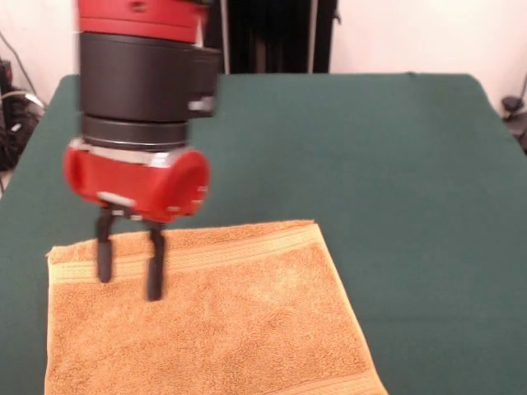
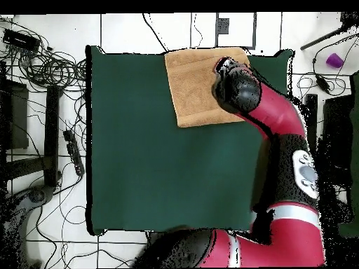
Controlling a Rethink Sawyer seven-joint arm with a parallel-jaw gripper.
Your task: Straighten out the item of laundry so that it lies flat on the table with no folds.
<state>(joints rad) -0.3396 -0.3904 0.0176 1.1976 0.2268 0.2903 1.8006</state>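
The orange-tan terry towel (image 1: 206, 317) lies spread out on the green table (image 1: 395, 164) at the near left in the front view, with a woven band along its far edge. Its near edge runs out of the picture. My gripper (image 1: 128, 276) hangs over the towel's far left part, its two black fingers (image 1: 154, 267) apart and empty, tips close above the cloth. In the overhead view the towel (image 2: 193, 91) lies at the table's (image 2: 161, 168) far edge, its right part hidden under my arm's (image 2: 242, 91) wrist.
Cables and black stands (image 2: 52, 133) lie on the floor to the left of the table in the overhead view. A purple object (image 2: 334, 60) sits on the floor at the upper right. Black equipment (image 1: 272, 33) stands behind the table in the front view.
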